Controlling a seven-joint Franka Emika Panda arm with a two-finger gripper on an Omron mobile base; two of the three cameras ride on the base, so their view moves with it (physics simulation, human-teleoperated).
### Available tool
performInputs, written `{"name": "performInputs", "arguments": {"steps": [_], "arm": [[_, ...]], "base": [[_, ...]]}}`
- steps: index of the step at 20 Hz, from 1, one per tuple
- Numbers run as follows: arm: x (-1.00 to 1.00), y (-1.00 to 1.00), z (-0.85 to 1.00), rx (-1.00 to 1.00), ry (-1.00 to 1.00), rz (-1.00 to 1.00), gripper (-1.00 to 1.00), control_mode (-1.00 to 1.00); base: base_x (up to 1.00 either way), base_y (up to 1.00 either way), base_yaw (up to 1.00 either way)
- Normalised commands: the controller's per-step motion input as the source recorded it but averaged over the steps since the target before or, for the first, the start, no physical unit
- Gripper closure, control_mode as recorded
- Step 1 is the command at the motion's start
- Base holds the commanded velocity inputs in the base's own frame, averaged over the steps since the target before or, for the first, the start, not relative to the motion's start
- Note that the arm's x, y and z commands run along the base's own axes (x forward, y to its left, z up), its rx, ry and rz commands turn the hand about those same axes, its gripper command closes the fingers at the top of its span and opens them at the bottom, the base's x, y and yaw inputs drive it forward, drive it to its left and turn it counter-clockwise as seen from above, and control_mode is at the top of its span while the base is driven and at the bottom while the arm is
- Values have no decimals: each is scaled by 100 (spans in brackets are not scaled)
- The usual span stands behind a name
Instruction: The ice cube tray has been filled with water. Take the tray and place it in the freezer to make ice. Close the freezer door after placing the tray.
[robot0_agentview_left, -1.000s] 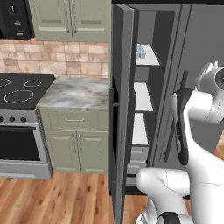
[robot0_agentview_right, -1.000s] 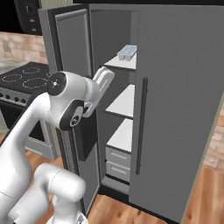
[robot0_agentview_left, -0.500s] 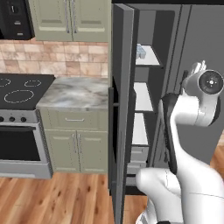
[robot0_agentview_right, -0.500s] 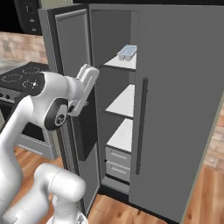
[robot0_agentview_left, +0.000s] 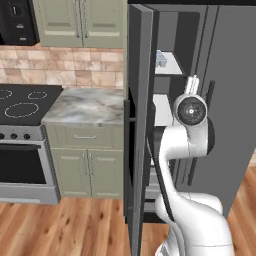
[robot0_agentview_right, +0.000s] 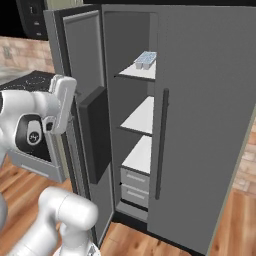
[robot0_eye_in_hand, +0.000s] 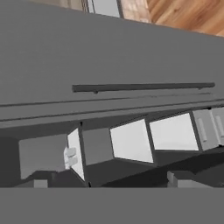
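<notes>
The ice cube tray (robot0_agentview_right: 145, 60) sits on the freezer's (robot0_agentview_right: 132, 125) top shelf (robot0_agentview_right: 136, 73), at about 12 o'clock in the compartment. The freezer door (robot0_agentview_right: 82, 125) stands open. The end effector is open, empty.

arm (robot0_agentview_right: 35, 127) swung leftward, away from freezer (robot0_agentview_right: 137, 115) (door side)

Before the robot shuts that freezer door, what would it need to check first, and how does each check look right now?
1. Ice cube tray resting on the top shelf, inside the freezer: ok.
2. Tool no longer holding the tray: ok.
3. Freezer door closed: not ok, it stands wide open.
4. Arm clear of the doorway: ok.
5. Water in the cells unspilled: cannot tell, too small.
</notes>
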Motion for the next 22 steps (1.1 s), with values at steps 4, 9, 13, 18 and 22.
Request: {"name": "performInputs", "arguments": {"steps": [4, 9, 13, 18, 22], "arm": [[0, 74, -21, -16, 0, 0, -100, -100], [0, 82, -28, -15, 0, 0, -100, -100], [0, 74, -39, -11, 0, 0, -100, -100], [0, 72, -31, -9, 0, 0, -100, -100], [8, 49, -34, -4, 2, 0, -100, -100]], "base": [[0, 0, 0], [0, 0, 0], [0, 0, 0], [0, 0, 0], [0, 0, 0]]}}
